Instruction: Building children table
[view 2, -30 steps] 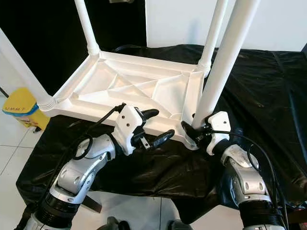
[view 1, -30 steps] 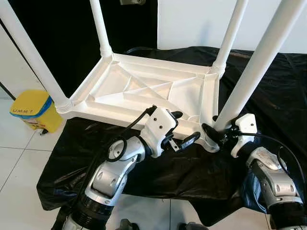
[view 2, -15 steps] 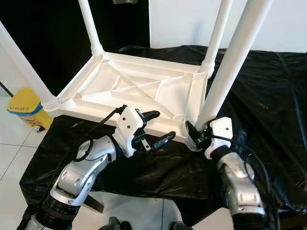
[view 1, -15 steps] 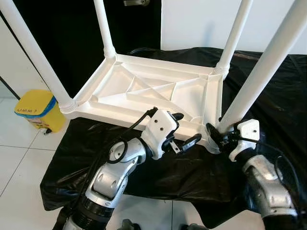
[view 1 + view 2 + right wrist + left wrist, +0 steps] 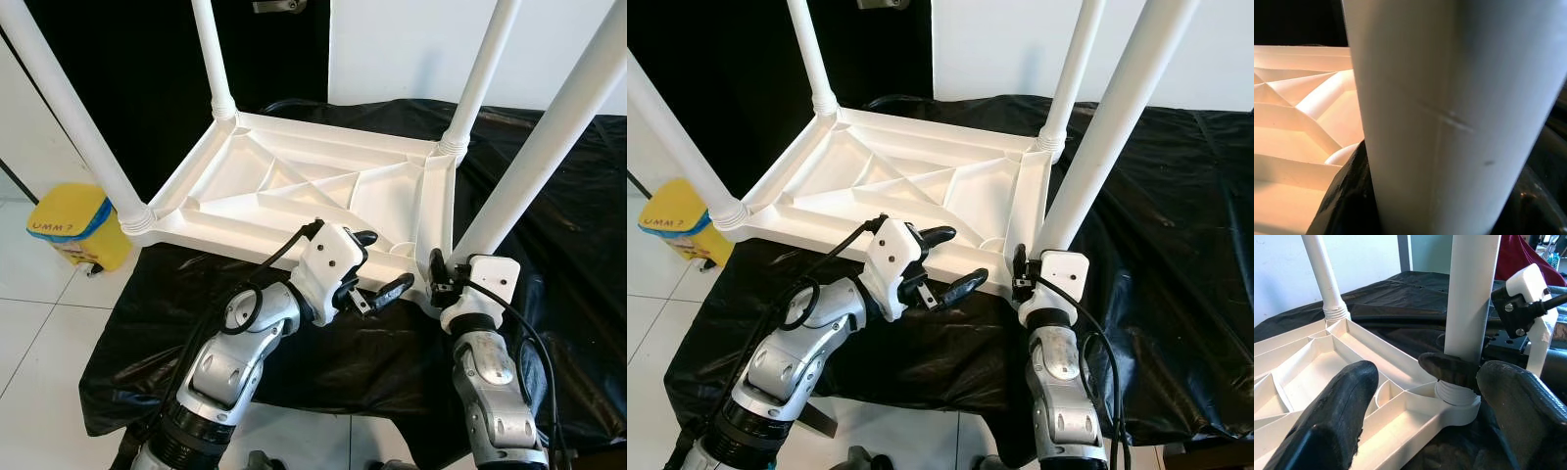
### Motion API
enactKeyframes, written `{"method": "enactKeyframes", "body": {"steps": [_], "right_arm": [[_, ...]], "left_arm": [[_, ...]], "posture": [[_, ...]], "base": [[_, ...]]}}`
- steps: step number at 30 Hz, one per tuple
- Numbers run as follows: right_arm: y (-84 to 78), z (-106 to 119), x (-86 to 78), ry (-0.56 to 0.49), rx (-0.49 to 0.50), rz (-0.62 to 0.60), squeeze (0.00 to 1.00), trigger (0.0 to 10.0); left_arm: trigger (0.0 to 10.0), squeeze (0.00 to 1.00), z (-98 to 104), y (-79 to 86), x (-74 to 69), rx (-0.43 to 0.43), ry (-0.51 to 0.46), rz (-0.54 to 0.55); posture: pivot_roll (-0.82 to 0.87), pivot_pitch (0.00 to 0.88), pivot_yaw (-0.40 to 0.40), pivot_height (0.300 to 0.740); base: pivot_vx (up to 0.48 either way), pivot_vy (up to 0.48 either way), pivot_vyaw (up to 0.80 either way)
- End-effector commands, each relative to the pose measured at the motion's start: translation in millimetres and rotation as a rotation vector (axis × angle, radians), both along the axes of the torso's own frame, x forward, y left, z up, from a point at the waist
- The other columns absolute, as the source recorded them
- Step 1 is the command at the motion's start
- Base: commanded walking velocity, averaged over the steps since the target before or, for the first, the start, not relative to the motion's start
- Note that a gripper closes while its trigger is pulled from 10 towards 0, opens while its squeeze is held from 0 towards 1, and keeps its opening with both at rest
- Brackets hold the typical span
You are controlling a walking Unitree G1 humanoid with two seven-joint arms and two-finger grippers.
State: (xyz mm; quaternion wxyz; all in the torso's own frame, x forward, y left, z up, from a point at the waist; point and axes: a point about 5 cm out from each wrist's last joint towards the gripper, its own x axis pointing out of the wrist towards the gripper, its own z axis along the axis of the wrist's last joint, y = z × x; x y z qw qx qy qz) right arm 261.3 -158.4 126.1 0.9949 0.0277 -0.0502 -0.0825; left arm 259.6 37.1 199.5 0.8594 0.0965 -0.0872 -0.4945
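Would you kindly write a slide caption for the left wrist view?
Open left gripper faces the upturned white table while the right gripper clasps the near leg at its base.

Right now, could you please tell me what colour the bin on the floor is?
The bin is yellow, clearest in the left eye view.

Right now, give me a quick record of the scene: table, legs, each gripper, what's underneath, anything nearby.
table: white tabletop, upside down
legs: four in the corner sockets, standing up
right gripper: shut on near-right leg at its base
left gripper: open, at the near edge
underneath: black sheet
nearby: yellow bin on the floor
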Motion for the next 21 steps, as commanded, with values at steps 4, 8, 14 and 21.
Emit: {"method": "enactKeyframes", "body": {"steps": [4,8,14,21], "right_arm": [[-0.8,-27.6,-6.8,0.151,0.013,-0.035,0.0,10.0],[-1.6,-24.2,-4.2,0.128,0.004,-0.032,0.0,10.0],[-6.6,-18.0,-1.2,0.085,-0.009,-0.001,1.0,10.0],[-16.7,-8.3,-1.9,0.022,-0.032,0.075,1.0,10.0]], "left_arm": [[10.0,0.0,-1.7,0.3,1.4,0.002,0.003,-0.01],[10.0,0.0,-1.5,-0.2,0.2,0.003,0.0,-0.012],[10.0,0.0,-4.1,-1.9,-2.6,0.004,0.002,-0.017],[10.0,0.0,-7.0,-2.5,-4.0,0.019,0.005,-0.03]], "posture": [[-0.18,0.097,0.04,0.74],[-0.17,0.093,0.036,0.74],[-0.18,0.088,0.035,0.74],[-0.18,0.082,0.036,0.74]], "base": [[0.0,0.0,0.0],[0.0,0.0,0.0],[0.0,0.0,0.0],[0.0,0.0,0.0]]}}
